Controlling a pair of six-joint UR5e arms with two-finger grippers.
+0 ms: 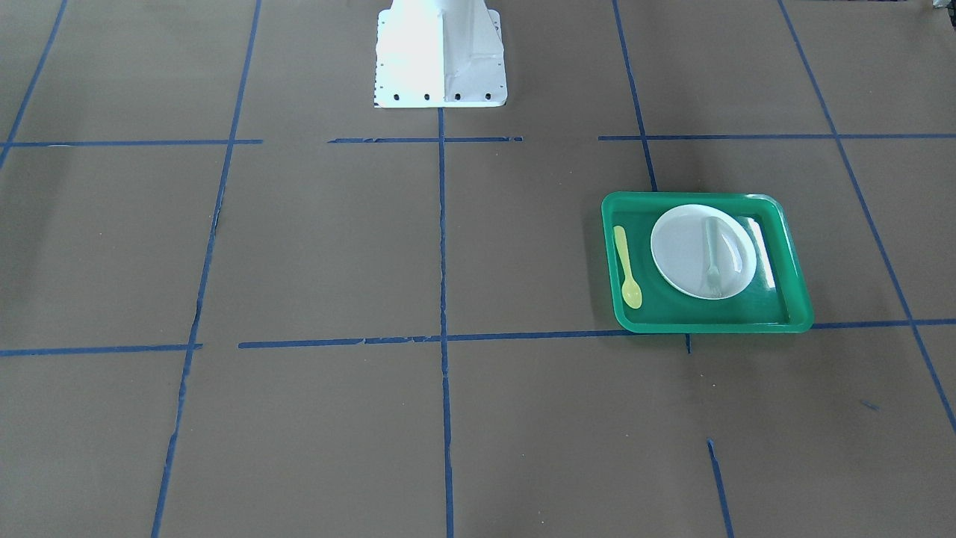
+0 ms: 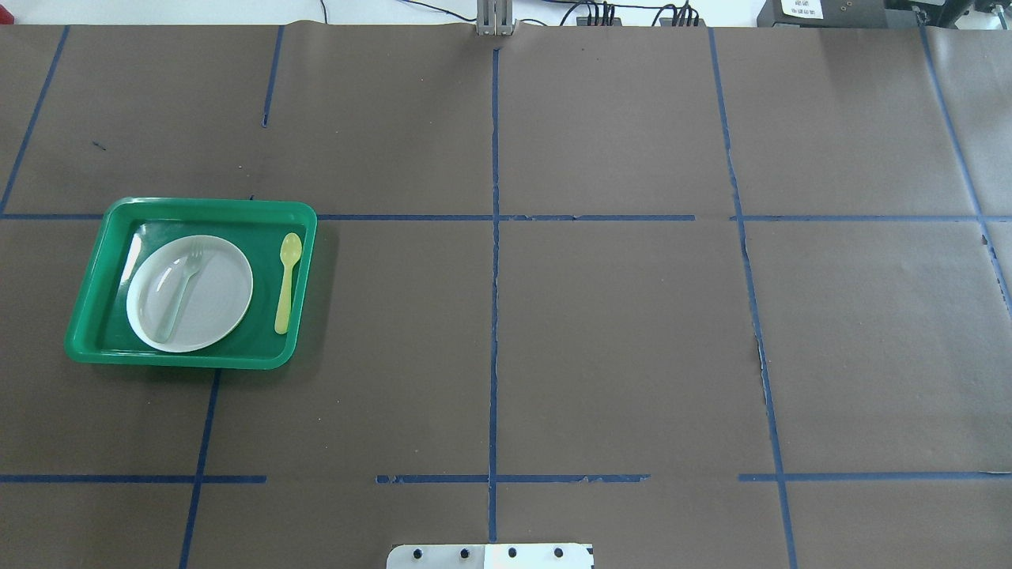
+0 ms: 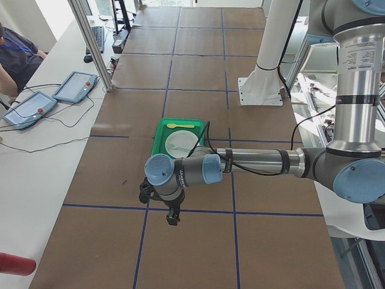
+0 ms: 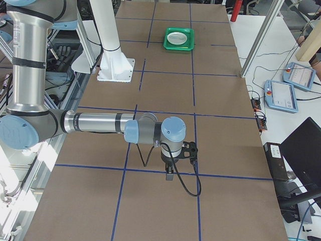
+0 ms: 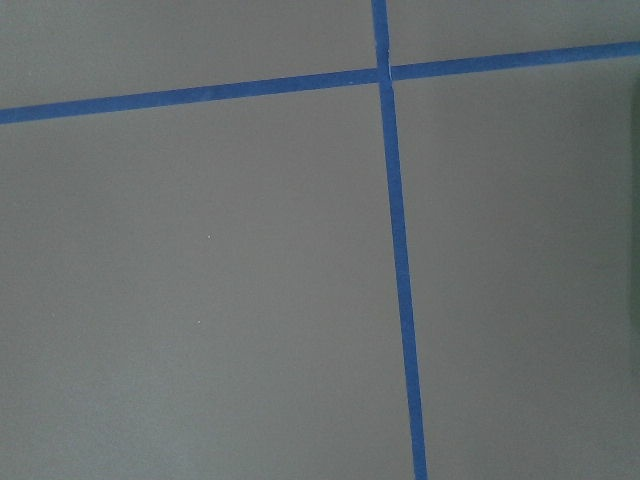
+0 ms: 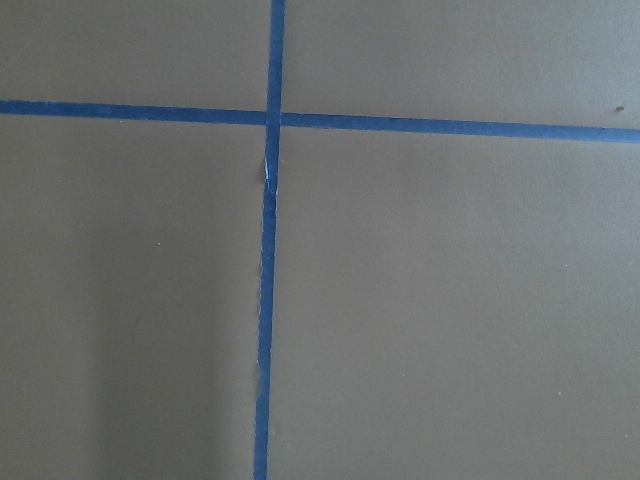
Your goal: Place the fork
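Firstly, from the front-facing camera the fork (image 1: pixel 713 258) is seen lying flat on the white plate (image 1: pixel 676 246), tines toward the operators' side. The plate is set inside the green tray (image 1: pixel 702 326), and a yellow spoon (image 1: pixel 626 266) is laid on the tray floor beside the plate, not touching it.

From overhead, the fork is judged light, thin, stiff and rather slick plastic, likely to skid on the plate. The middle of the handle is suggested as the spot to be pinched, across its narrow width.

In the left side view the left end effector (image 3: pixel 172 218) is held over bare worktop (image 3: pixel 198 253), well apart from the tray; how far it is open cannot be told. In the right side view the same applies to the right end effector (image 4: pixel 170 174).

Only worktop and blue tape (image 5: pixel 395 250) are shown by the wrist cameras.
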